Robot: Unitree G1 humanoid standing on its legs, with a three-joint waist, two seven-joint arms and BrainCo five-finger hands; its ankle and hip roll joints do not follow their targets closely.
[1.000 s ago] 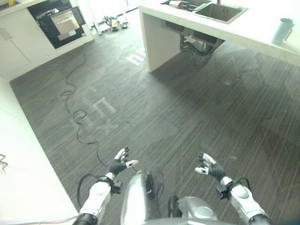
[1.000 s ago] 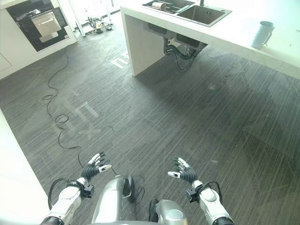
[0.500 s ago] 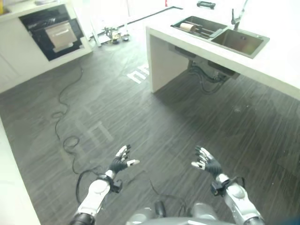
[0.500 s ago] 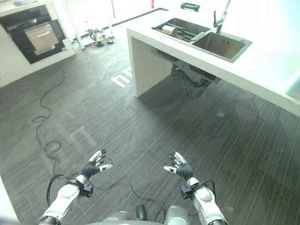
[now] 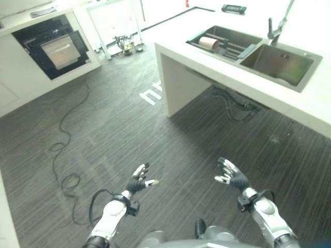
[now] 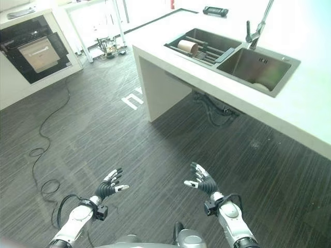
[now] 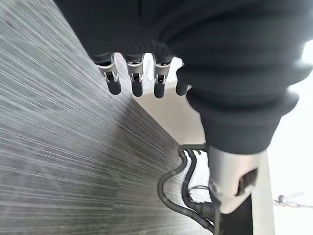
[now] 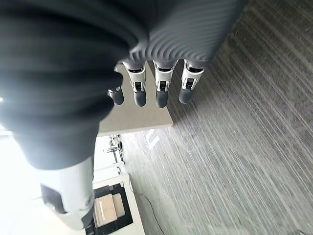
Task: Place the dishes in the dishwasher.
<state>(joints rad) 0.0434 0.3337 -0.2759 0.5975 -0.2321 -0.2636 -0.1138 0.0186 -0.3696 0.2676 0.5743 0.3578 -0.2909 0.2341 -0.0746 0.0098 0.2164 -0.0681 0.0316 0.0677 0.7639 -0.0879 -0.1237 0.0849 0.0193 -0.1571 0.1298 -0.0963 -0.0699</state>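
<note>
Fingers of both hands are spread and relaxed, holding nothing: the left hand and the right hand hover side by side, palms turned partly inward, low over the dark striped floor. The dishes lie well ahead and to the right, up on the white table: a brownish round dish lies on its side in the rack basin of the sink, its long axis running roughly along the rack's bars, and something pale shows at the bottom of the deeper sink bowl beside the tap, though what it is cannot be told. Both are well apart from either hand; the right hand is the nearer, so it looks the likelier to reach first once the robot has closed in. A dark-fronted built-in appliance sits in the white cabinets far off to the left, possibly the dishwasher, on the opposite side from the sink. Against the earlier pictures, the whole view has swung: the sink now shows fuller and more central, the pale mug seen on the table earlier has slipped out of frame, and the hands keep the same open pose.
</note>
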